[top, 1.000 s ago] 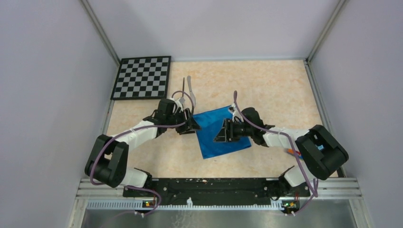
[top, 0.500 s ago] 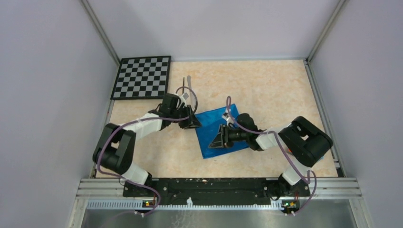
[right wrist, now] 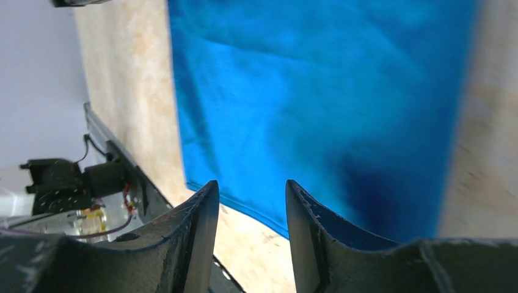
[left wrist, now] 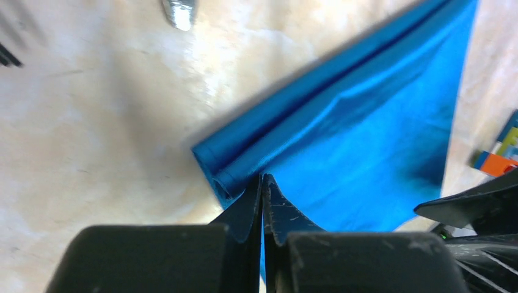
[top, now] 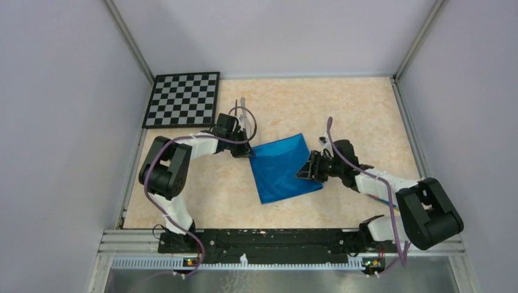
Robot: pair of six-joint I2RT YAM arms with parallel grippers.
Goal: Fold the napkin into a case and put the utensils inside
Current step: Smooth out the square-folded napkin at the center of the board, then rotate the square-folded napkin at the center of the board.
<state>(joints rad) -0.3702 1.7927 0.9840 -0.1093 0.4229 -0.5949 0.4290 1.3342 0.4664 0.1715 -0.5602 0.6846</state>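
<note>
The napkin (top: 284,171), plain glossy bright blue, lies mid-counter (top: 348,116) as a skewed four-sided sheet. Its longer sides run near-to-far, leaning left at the far end, and its far edge is a doubled, rolled fold. The left hand (left wrist: 262,183) pinches that fold's left corner, fingers pressed together. The right hand (right wrist: 250,183) hovers at the right edge, fingers narrowly apart over the cloth. The utensils (top: 242,102) lie beyond the left arm, near the checkerboard (top: 183,99).

The left arm (top: 194,141) bends sharply at the elbow and reaches toward the middle, and the left claw (left wrist: 261,178) is low with its fingers pressed together. The right arm (top: 377,180) stretches inward, and the right claw (right wrist: 250,184) has its fingers parted.
</note>
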